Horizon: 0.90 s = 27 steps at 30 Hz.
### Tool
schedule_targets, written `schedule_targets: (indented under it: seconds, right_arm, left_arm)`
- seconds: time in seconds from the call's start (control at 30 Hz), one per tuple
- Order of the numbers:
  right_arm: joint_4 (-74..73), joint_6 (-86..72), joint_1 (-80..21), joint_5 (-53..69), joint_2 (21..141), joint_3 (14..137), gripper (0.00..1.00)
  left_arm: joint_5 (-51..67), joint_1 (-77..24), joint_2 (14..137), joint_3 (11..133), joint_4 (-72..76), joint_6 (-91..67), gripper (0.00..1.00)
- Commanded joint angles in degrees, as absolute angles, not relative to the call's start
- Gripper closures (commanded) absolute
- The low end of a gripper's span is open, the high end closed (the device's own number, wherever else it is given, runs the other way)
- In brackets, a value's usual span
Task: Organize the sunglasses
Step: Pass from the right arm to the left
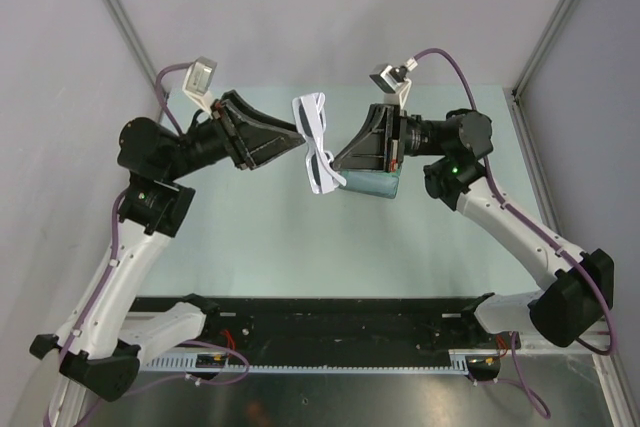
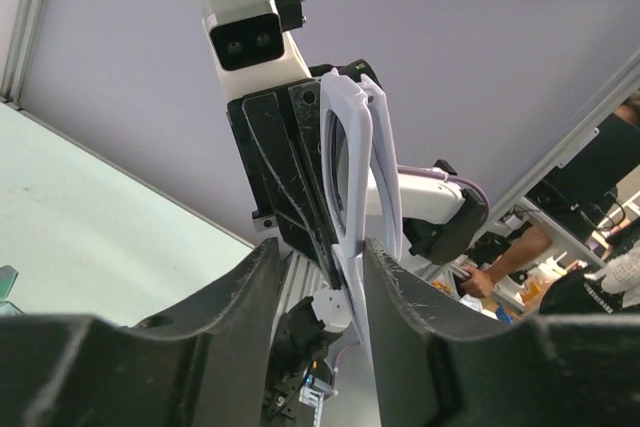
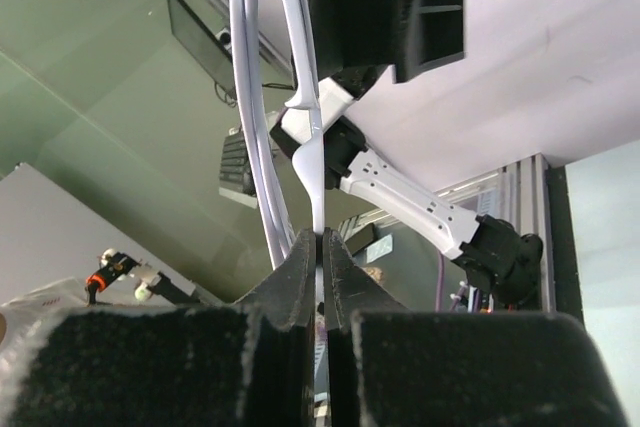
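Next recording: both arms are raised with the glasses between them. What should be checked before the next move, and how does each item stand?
1. Right gripper shut on a thin arm of the white plastic-framed sunglasses: ok.
2. Left gripper clamped on the frame: not ok; its jaws stand apart, with a gap on one side.
3. Sunglasses held above the pale green table: ok.
4. Sunglasses' arms fully folded: cannot tell.
5. Grey-blue item beneath the right gripper identified: cannot tell.
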<state>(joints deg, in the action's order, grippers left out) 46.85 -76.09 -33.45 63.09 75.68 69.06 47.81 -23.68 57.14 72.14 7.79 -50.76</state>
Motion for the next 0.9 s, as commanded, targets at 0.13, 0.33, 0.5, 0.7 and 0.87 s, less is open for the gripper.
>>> schedule_targets:
  seconds: [0.13, 0.33, 0.5, 0.7, 0.87]
  right_arm:
    - [42.10, -70.06, -34.28, 60.73, 73.83, 70.84, 1.00]
    - [38.50, -67.33, -34.28, 60.29, 73.65, 70.84, 1.00]
    - [36.65, -66.01, -34.01, 60.29, 73.39, 70.84, 1.00]
    - [32.88, -63.55, -33.84, 60.12, 72.77, 70.84, 1.00]
    - [27.96, -60.47, -33.49, 58.28, 72.07, 70.84, 1.00]
  left_arm:
    - [46.41, -24.17, 56.95, 72.51, 8.17, -52.12, 0.63]
    - [43.86, -24.17, 56.34, 72.95, 3.96, -48.87, 0.71]
    - [43.24, -24.17, 56.34, 71.90, 3.52, -48.52, 0.83]
    - [41.84, -24.26, 56.07, 71.46, 2.64, -47.81, 1.00]
    - [40.70, -24.17, 55.81, 71.10, 1.59, -47.46, 1.00]
